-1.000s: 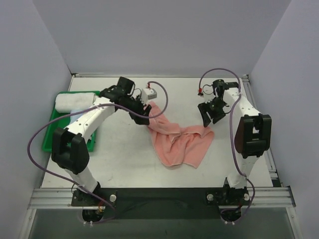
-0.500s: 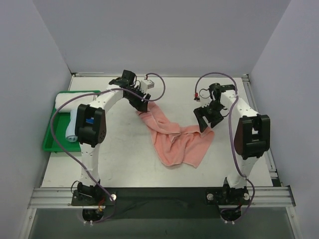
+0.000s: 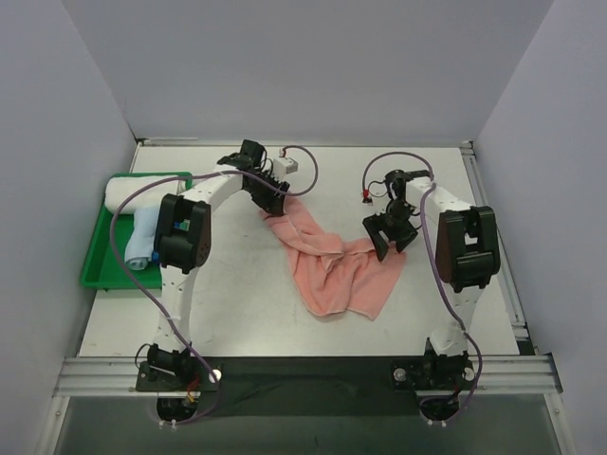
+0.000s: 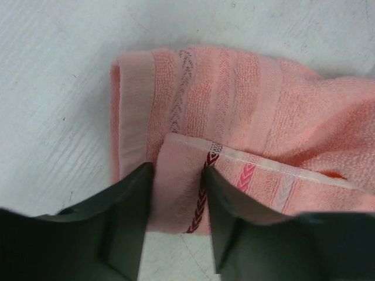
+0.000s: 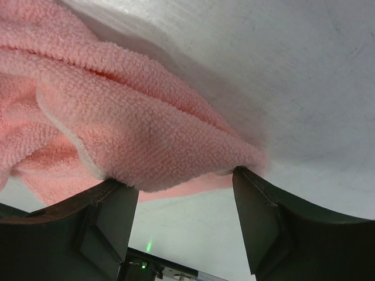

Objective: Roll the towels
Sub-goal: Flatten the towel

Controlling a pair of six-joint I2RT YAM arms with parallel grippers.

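Note:
The salmon pink towel (image 3: 337,270) lies crumpled and unrolled in the middle of the table. My left gripper (image 3: 275,201) is closing on a folded corner at the towel's far left end; the left wrist view shows the hem (image 4: 234,99) between the gripper's (image 4: 179,175) two fingers. My right gripper (image 3: 389,237) is open at the towel's right corner, and in the right wrist view a thick fold (image 5: 117,111) sits just beyond the gripper's (image 5: 184,181) spread fingertips. The light blue towel (image 3: 142,237) lies rolled in the green tray.
The green tray (image 3: 90,275) stands at the table's left edge, with a white rolled towel (image 3: 133,192) at its far end. Grey walls close in the left, back and right sides. A metal rail (image 3: 303,374) runs along the near edge.
My left arm has swung its elbow forward, uncovering the tray, and lowered its gripper to the towel corner. My right gripper has moved left and down onto the towel's right corner.

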